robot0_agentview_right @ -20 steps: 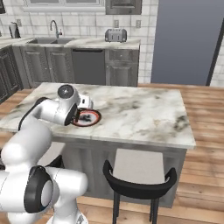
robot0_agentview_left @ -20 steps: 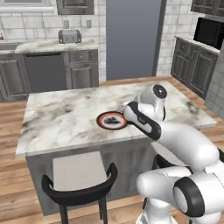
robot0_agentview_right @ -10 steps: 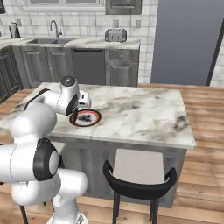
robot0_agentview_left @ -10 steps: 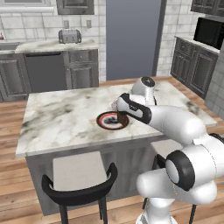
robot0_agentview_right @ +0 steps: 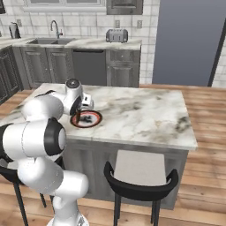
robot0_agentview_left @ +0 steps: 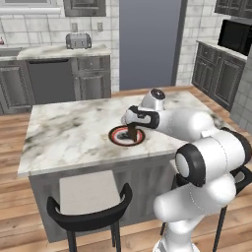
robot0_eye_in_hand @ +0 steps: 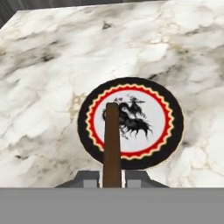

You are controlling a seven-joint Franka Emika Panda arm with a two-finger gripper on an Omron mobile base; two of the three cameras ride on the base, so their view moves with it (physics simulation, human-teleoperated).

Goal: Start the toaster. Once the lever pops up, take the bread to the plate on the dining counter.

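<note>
1. Since a second ago, our arm has swung forward, bringing the bread point(robot0_eye_in_hand: 112, 144) edge-on over the plate point(robot0_eye_in_hand: 131, 87).
2. We judge the toasting done; only the release onto the plate remains.
3. Our jaws pinch the bread, held upright just above the plate on the counter point(robot0_agentview_left: 69, 133).
4. Our arm reaches left, gripper point(robot0_agentview_left: 132, 132) pointing down.

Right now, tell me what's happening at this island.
The white arm's end effector is shut on the bread, a thin dark-brown slice held edge-on, directly above the plate. The plate sits on the marble dining counter. In the base views the slice hangs down at the plate, but whether it touches yet cannot be told. The toaster stands on the far worktop against the wall. The bread has not been released.
</note>
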